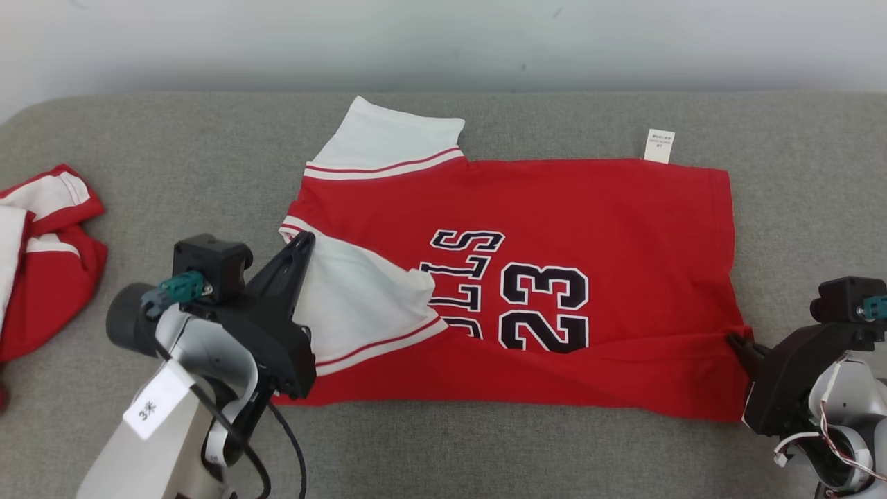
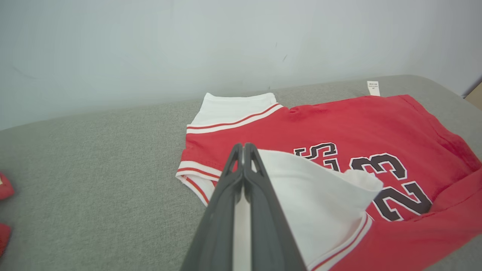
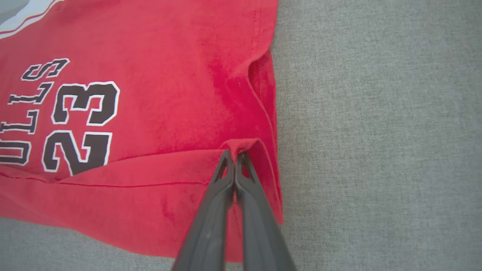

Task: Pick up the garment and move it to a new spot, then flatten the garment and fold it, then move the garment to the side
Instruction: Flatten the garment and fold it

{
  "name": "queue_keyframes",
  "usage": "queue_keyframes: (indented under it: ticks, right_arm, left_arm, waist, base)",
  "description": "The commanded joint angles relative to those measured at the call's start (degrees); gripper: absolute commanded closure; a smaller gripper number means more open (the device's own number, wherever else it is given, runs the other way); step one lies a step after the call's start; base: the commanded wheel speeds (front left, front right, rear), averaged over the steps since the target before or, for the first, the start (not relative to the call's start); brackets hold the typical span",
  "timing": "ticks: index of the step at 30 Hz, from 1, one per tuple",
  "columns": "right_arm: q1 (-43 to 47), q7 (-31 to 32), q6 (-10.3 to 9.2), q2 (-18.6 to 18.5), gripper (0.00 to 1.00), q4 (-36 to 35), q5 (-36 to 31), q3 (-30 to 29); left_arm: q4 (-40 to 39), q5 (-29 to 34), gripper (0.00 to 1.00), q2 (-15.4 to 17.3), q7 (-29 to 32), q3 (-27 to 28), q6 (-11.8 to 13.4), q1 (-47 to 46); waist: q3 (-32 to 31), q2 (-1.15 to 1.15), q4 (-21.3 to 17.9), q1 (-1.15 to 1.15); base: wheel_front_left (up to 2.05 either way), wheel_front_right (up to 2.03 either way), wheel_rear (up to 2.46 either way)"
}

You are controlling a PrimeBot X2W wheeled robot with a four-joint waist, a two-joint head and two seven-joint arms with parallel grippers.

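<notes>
**STEP IN HAND: fold, 1st pass (judged).**

Garment [image 1: 589, 208]: red jersey w/ white sleeves. It lies spread across the middle of the grey counter [image 1: 173, 173], collar end toward my left, hem toward my right. The far half lies smooth, so the flatten step looks done.

- L side: my left pincer [image 1: 303, 239] is closed, w/ white cloth pinched between the fingers. The near sleeve [image 1: 360, 298] is turned over onto the body and covers part of the print [image 1: 513, 291].
- R side: my right pincer [image 1: 736, 339] is closed on the near hem corner, w/ a small ridge of red cloth raised at the tips.
- The near long edge sits in a low fold. It is not yet laid over the far half.

**NEXT MOVE: reqs (est.).**

1. Carry both pincers away from me together, at an even pace, so the fold line runs straight.
2. Hold both grips until the near edge lies on the far half, approx. at the care label [image 1: 659, 145] side.
3. Avoid slack between L and R, or the cloth bunches over the print.
4. The second red garment [image 1: 48, 256] lies well apart at the left. No interference expected.
</notes>
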Motion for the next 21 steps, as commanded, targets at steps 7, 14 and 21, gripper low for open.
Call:
queue_keyframes:
  ticks: [7, 14, 21]
  right_arm:
    - [-4.1, -4.1, -0.1, 0.3, 1.0, 4.1, -2.3, -0.9]
    - [-7.2, -6.4, -0.1, 0.5, 1.0, 8.9, -4.5, -1.3]
    - [-8.2, -8.0, -0.11, 0.6, 0.0, 12.7, -5.6, -0.9]
  left_arm:
    - [4.3, 0.3, 1.0, -0.8, -1.2, -0.2, -0.4, -3.9]
    - [7.8, 0.4, 1.0, -1.6, -2.8, -0.4, -0.6, -6.7]
    - [11.4, 1.5, 1.0, -2.2, -4.6, -2.1, -1.8, -9.6]
  waist:
    - [1.9, -0.01, -0.7, -0.01]
    - [2.9, -0.01, -0.4, -0.01]
    - [3.4, -0.01, 0.0, -0.01]
  base:
    - [0.0, 0.0, 0.0]
    - [0.0, 0.0, 0.0]
    - [0.0, 0.0, 0.0]
